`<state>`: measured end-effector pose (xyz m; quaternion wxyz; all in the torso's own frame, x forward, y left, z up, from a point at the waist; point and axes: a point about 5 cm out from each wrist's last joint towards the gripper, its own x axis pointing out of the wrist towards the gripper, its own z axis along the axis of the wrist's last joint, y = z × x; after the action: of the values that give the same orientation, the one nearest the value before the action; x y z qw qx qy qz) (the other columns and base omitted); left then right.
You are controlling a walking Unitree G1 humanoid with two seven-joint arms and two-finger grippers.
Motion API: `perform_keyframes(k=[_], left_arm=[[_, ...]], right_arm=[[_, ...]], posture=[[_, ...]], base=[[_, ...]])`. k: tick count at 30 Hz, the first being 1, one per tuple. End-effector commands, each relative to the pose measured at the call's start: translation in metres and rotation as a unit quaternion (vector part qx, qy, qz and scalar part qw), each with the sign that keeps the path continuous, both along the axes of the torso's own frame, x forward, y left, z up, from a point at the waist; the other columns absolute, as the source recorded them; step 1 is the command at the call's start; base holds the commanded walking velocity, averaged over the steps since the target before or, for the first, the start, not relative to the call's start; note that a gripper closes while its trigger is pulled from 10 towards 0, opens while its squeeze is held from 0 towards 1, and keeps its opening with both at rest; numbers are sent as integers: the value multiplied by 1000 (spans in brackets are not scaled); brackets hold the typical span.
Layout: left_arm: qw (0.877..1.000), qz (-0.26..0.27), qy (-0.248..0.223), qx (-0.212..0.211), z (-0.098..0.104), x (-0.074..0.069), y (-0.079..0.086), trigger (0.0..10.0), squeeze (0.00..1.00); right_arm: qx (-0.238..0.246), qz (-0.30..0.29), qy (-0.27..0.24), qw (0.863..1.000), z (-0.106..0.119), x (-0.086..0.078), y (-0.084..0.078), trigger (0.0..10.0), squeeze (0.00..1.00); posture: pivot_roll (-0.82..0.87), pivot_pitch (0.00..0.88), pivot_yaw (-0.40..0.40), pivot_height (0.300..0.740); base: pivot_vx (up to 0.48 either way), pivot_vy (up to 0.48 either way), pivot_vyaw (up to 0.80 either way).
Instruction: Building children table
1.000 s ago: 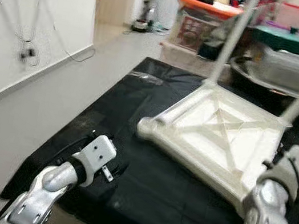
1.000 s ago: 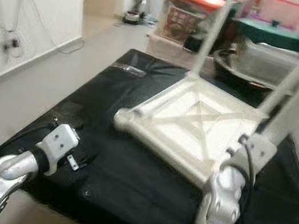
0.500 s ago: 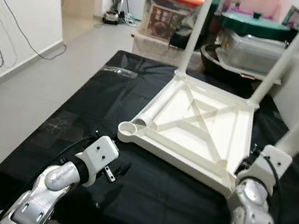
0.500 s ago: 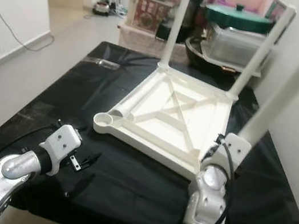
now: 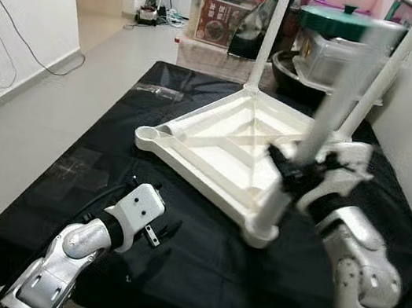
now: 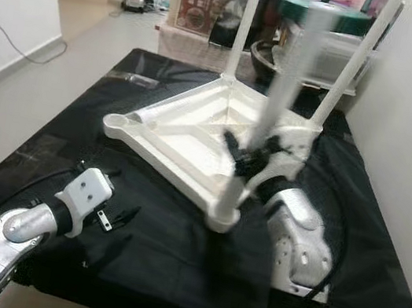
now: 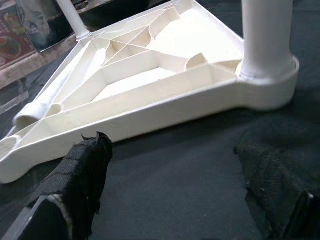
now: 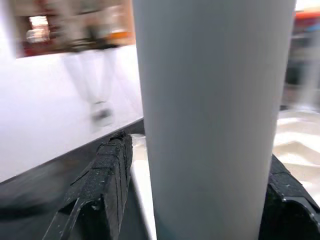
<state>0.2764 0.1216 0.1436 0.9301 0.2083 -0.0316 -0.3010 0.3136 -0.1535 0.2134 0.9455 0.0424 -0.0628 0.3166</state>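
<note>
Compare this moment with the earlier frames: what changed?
The right hand has moved up and around its white leg, which already stood in the upturned tabletop's near corner socket, still gripping it. The left hand stays open over the black cloth; two far legs remain standing.

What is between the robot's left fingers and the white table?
Just bare black cloth. The left wrist view shows the left gripper open, its fingers apart from the upside-down table.
</note>
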Motion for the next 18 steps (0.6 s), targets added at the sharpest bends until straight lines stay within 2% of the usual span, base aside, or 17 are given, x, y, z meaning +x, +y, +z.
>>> perform_keyframes(k=[1, 3, 4, 5, 6, 7, 9, 10, 11, 12, 13, 14, 15, 17, 18], left_arm=[[1000, -4, 6, 0, -3, -1, -3, 10000, 0], [1000, -4, 6, 0, -3, -1, -3, 10000, 0], [1000, -1, 5, 0, -3, -2, -2, 10000, 0], [1000, -1, 5, 0, -3, -2, -2, 10000, 0], [1000, 4, 5, 1, -3, -3, 1, 10000, 0], [1000, 7, 6, 1, -3, -4, 4, 10000, 0], [1000, 7, 6, 1, -3, -4, 4, 10000, 0], [1000, 8, 7, 2, -4, -5, 5, 10000, 0], [1000, 8, 7, 2, -4, -5, 5, 10000, 0], [1000, 7, 9, 1, -5, -6, 4, 10000, 0], [1000, 6, 9, 0, -5, -6, 2, 10000, 0], [1000, 6, 9, 0, -5, -6, 2, 10000, 0], [1000, 4, 10, -2, -5, -5, 1, 10000, 0], [1000, 4, 10, -2, -5, -5, 1, 10000, 0], [1000, 3, 10, -2, -5, -5, 0, 10000, 0]], right_arm=[[-3, 65, 17, 998, -12, -4, 17, 9529, 0], [-3, 65, 17, 998, -12, -4, 17, 9529, 0], [-1, 103, 20, 995, -17, -5, 30, 4314, 0], [-1, 103, 20, 995, -17, -5, 30, 4314, 0], [-4, 105, 26, 994, -23, -1, 37, 0, 0], [-26, 41, 53, 997, -34, 10, 37, 0, 0], [-26, 41, 53, 997, -34, 10, 37, 0, 0], [-47, -33, 87, 995, -45, 20, 31, 0, 0], [-47, -33, 87, 995, -45, 20, 31, 0, 0], [-42, -266, 159, 950, -64, 34, -11, 0, 0], [-39, -442, 213, 871, -82, 29, -48, 0, 0], [-39, -442, 213, 871, -82, 29, -48, 0, 0], [-39, -559, 235, 794, -93, 16, -74, 0, 0], [-39, -559, 235, 794, -93, 16, -74, 0, 0], [-29, -629, 234, 740, -101, -2, -91, 0, 0]], posture=[[65, 0, -121, 740], [65, 0, -121, 740], [77, 0, -129, 740], [77, 0, -129, 740], [80, 0, -131, 740], [77, 0, -132, 740], [77, 0, -132, 740], [74, 0, -131, 740], [74, 0, -131, 740], [64, 0, -124, 740], [64, 0, -124, 740], [64, 0, -124, 740], [57, 0, -120, 740], [57, 0, -120, 740], [52, 0, -113, 740]], base=[[0, 0, 0], [0, 0, 0], [0, 0, 0], [0, 0, 0], [0, 0, 0], [0, 0, 0], [0, 0, 0], [0, 0, 0], [0, 0, 0], [0, 0, 0], [0, 0, 0], [0, 0, 0], [0, 0, 0], [0, 0, 0], [0, 0, 0]])
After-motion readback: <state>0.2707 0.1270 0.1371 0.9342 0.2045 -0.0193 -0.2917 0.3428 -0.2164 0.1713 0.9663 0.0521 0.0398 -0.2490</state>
